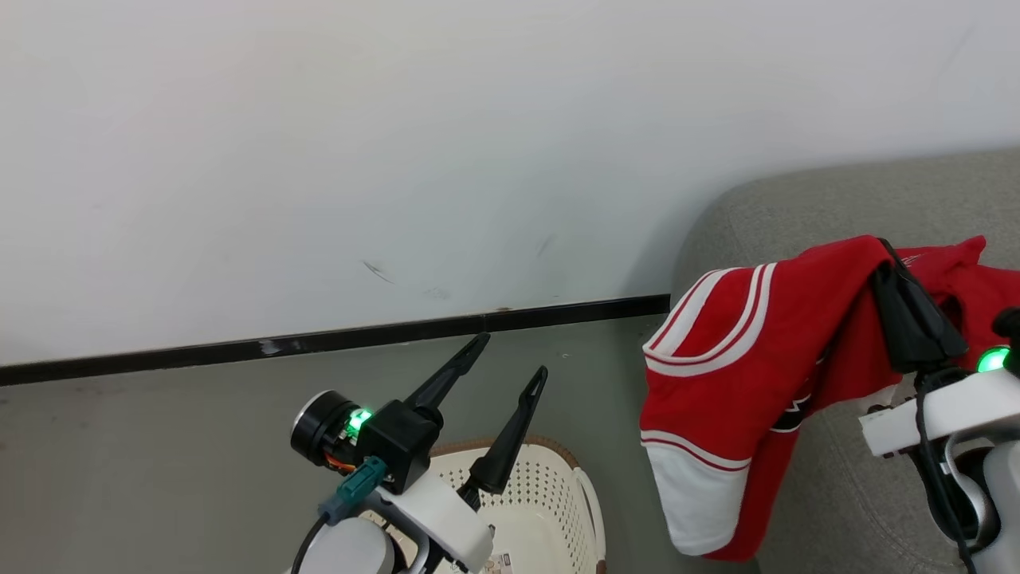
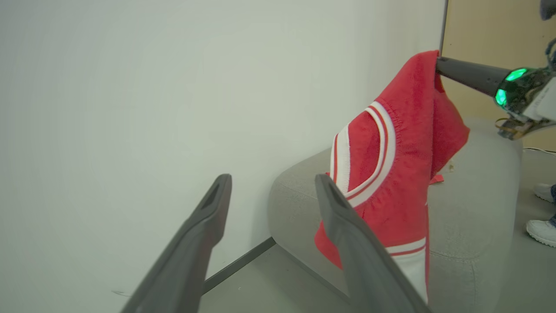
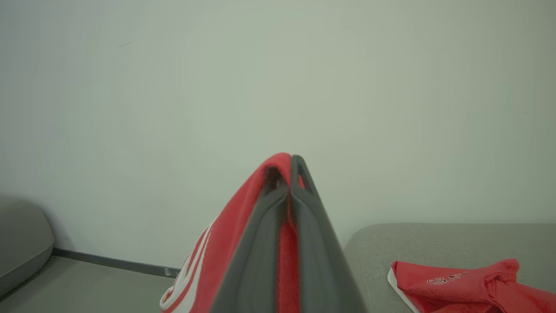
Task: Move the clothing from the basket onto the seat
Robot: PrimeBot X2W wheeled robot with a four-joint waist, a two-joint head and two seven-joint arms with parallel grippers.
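Note:
My right gripper [image 1: 883, 249] is shut on a red jersey [image 1: 741, 359] with white stripe trim and holds it in the air at the left end of the grey sofa [image 1: 805, 199]. The jersey hangs down beside the sofa's edge, and a bit of dark lettering shows in a fold. In the right wrist view the fingers [image 3: 304, 204] pinch the red cloth [image 3: 239, 221]. A second red garment [image 3: 456, 282] with small white print lies on the sofa [image 3: 434, 243]. My left gripper [image 1: 515, 355] stands open and empty above the cream basket [image 1: 558, 494].
A white wall with a dark baseboard [image 1: 319, 341] runs behind the basket and the sofa. Grey floor [image 1: 159, 454] lies left of the basket. A person's white shoes [image 2: 543, 230] stand beyond the sofa [image 2: 469, 208]. Another grey cushion [image 3: 21, 234] shows at the right wrist view's left edge.

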